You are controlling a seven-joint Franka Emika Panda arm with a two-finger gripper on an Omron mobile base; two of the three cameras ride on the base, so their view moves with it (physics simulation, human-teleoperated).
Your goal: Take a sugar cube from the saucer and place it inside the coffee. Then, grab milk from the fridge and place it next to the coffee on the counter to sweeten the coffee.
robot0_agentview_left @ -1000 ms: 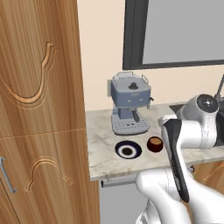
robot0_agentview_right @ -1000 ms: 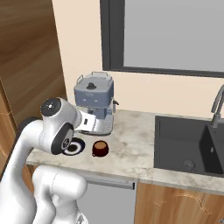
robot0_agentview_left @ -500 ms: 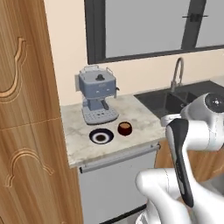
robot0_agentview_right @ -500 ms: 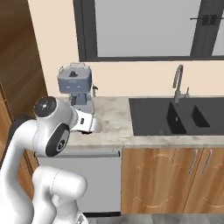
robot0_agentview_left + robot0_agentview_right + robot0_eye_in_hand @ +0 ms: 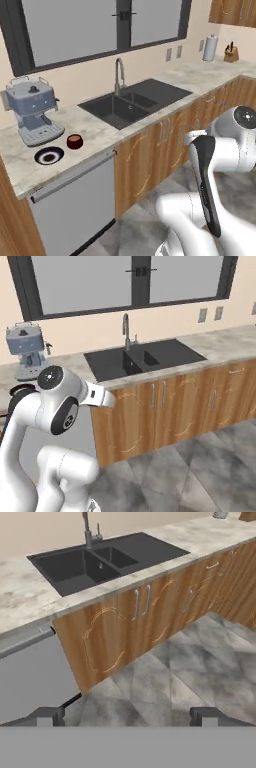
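The coffee (image 5: 75,141), a squat dark red-brown cup, stands on the beige marble counter (image 5: 100,131) at the left. Just left of it and nearer the front edge lies the round saucer (image 5: 49,156). The sugar cube is too small to make out. The milk and the fridge are out of view. My gripper (image 5: 127,717) is open and holds nothing, its two dark fingertips (image 5: 47,716) set far apart. It faces the wooden cabinet doors (image 5: 142,619) below the sink (image 5: 100,559), well away from the cup.
A grey-blue espresso machine (image 5: 32,112) stands behind the cup. Right of it are a black double sink (image 5: 132,102) and a faucet (image 5: 118,75). A grey dishwasher front (image 5: 75,200) sits under the counter. A paper towel roll (image 5: 211,47) and a knife block (image 5: 231,52) stand far right. Grey tiled floor (image 5: 190,672) lies ahead.
The whole picture has shifted: the base has backed off and turned right, so the cup and machine now sit far left and the sink has come into view. The jaws stay open.
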